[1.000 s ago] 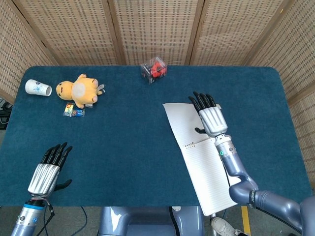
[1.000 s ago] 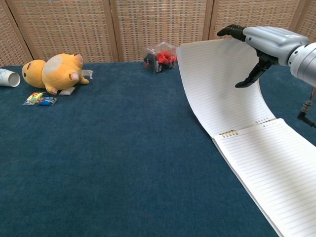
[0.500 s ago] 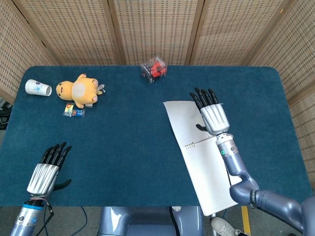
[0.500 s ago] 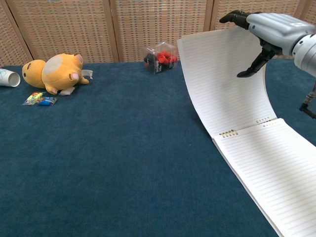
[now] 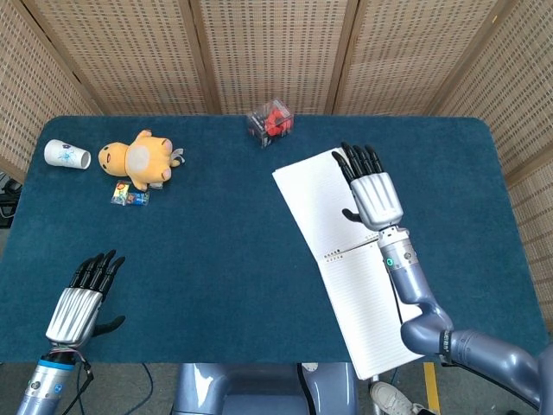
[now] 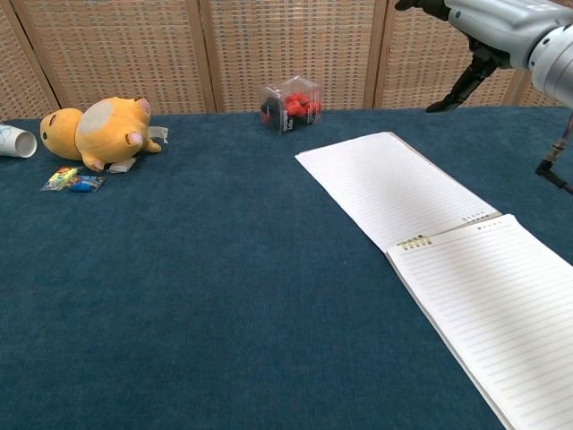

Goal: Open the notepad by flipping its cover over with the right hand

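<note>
Notepad (image 6: 466, 269) cover (image 6: 389, 184) flat on desk (image 6: 197, 287); right hand (image 5: 373, 195) above, fingers apart, empty. Risk: descending hand creases cover.

Blue table (image 5: 225, 259) as the landmark, backed by woven wicker screens (image 5: 276, 52). Along its far edge, near the middle, a clear plastic box (image 5: 270, 122) with red pieces inside. Toward its far left corner, a white paper cup (image 5: 66, 155) lying on its side. Just right of the cup, a yellow plush toy (image 5: 138, 159) lying down. Right in front of the plush, touching or nearly so, a small colourful packet (image 5: 129, 196).
</note>
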Controlling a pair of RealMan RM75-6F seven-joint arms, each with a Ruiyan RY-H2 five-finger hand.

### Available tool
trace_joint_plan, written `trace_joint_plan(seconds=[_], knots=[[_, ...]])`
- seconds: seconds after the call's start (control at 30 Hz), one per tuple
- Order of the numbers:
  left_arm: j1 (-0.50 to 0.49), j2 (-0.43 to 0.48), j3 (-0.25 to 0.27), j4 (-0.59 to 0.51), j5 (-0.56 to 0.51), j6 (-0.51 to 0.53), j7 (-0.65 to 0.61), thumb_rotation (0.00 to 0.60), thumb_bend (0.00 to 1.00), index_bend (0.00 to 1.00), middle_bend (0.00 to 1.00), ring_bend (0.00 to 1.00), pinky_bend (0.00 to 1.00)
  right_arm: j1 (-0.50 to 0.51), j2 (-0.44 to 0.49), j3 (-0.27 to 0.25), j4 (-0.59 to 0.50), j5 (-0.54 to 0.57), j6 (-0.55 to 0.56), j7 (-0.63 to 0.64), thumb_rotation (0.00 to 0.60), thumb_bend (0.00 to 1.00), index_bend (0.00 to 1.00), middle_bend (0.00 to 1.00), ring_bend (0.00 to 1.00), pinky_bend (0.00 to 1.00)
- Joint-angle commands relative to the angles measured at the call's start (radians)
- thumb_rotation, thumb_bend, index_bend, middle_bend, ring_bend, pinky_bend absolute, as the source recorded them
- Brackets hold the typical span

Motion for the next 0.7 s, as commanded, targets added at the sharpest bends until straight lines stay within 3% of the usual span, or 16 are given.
trace_joint_plan(seconds=[0.03,0.17,0.37,0.7], knots=[[0.000,0.001,0.000,0.000,0.000,0.001,-0.002,0.600,0.00,0.00,0.00,0.00,0.07,0.000,0.022,0.008,-0.038,0.019,0.000,-0.024,0.600,0.00,0.00,0.00,0.00,0.00],[0.000,0.003,-0.001,0.001,-0.001,0.001,-0.005,0.600,0.00,0.00,0.00,0.00,0.07,-0.019,0.046,-0.010,-0.083,0.032,0.006,-0.053,0.600,0.00,0.00,0.00,0.00,0.00],[0.002,0.012,-0.010,-0.004,-0.015,0.006,-0.016,0.600,0.00,0.00,0.00,0.00,0.07,-0.100,0.111,-0.084,-0.164,0.014,0.049,-0.064,0.600,0.00,0.00,0.00,0.00,0.00],[0.009,0.035,-0.010,-0.018,-0.004,0.028,-0.032,0.600,0.00,0.00,0.00,0.00,0.07,-0.322,0.243,-0.254,-0.229,-0.063,0.170,0.134,0.600,0.00,0.00,0.00,0.00,0.00]])
